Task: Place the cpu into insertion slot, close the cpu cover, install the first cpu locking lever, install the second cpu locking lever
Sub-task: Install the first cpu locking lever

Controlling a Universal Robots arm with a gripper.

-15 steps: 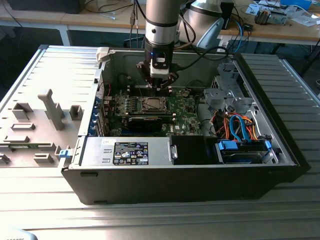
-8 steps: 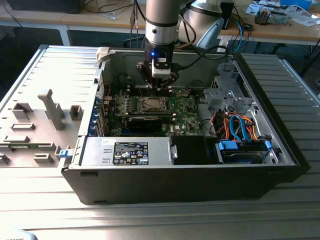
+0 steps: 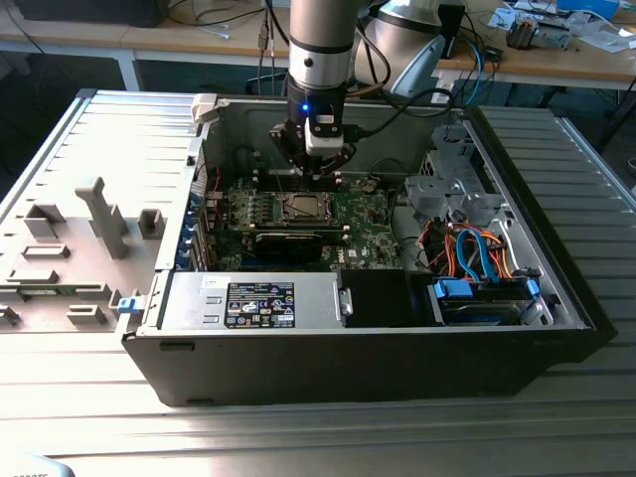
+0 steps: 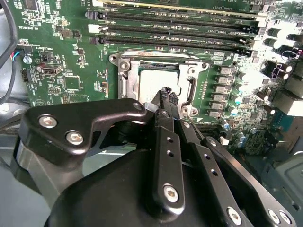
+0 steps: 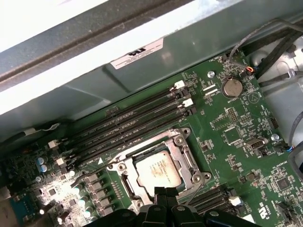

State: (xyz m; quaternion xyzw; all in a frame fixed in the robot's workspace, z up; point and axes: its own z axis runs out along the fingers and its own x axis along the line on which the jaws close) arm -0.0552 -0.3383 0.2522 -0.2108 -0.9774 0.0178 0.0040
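Your black gripper (image 4: 166, 94) is hovering over the socket with its jaws pressed together, pinching nothing.
You are seeing the flat square silvery-beige cpu (image 5: 158, 169) sitting inside the silver-rimmed square insertion slot (image 5: 185, 152) on the green motherboard (image 5: 236, 123), in both wrist views, just beyond the fingertips (image 5: 165, 193).

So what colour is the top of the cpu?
Silvery beige; the cpu shows best in the first wrist view.
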